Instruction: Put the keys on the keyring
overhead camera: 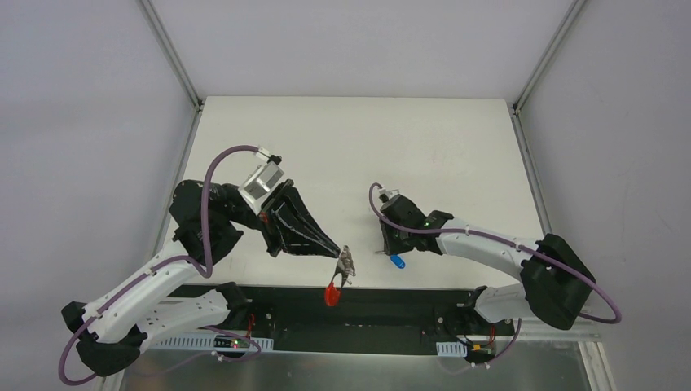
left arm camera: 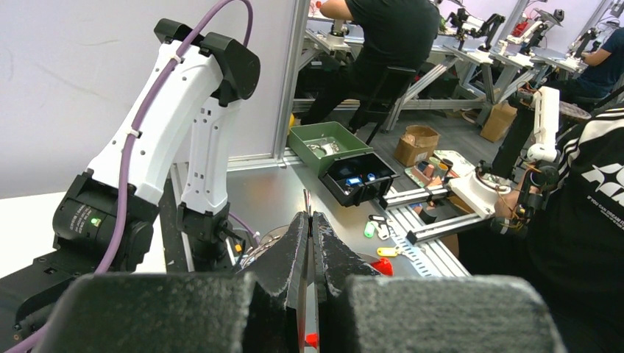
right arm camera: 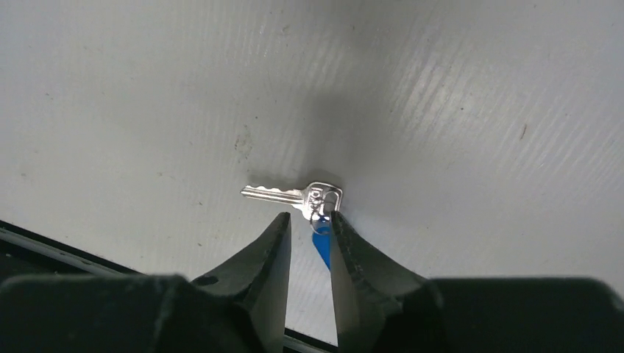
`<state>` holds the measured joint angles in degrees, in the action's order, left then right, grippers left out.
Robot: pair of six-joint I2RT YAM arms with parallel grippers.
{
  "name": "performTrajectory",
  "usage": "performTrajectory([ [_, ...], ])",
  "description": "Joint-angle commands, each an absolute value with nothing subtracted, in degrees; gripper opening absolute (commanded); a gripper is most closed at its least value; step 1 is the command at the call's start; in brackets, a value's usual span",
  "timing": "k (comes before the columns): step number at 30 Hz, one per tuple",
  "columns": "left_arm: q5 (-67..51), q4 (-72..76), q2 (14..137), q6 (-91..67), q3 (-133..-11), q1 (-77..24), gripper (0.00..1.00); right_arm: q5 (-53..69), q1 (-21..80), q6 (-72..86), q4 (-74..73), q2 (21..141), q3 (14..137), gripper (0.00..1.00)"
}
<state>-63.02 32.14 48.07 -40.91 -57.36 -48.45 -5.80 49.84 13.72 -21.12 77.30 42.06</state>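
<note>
Holds keyring [overhead camera: 347, 264] clamped in left claw [overhead camera: 336, 251] above tabletop's [overhead camera: 342, 155] near edge; straddles blue tag [right arm camera: 321, 246] of key [right arm camera: 291, 195] with right claw [right arm camera: 309, 218] slightly parted.

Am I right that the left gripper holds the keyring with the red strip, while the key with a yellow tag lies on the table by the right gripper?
Not quite: the tag is blue, not yellow, as the right wrist view shows. The left gripper holds the keyring with the red strip, and the key lies on the table by the right gripper.
</note>
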Motion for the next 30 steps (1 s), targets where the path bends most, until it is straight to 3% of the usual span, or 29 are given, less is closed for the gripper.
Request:
performTrajectory([
  [1, -64.0, 33.3, 46.9, -39.2, -58.4, -48.9, 0.0, -8.2, 50.4, 15.9, -17.0, 74.9, 42.2, 0.32],
  [17, -64.5, 32.4, 47.4, -37.9, -58.4, -48.9, 0.0, -8.2, 52.2, 14.0, -22.0, 69.4, 40.2, 0.31],
  [30, -64.3, 32.7, 47.2, -38.2, -58.1, -48.9, 0.0, -14.7, 56.8, 14.2, -26.2, 76.9, 45.1, 0.34],
])
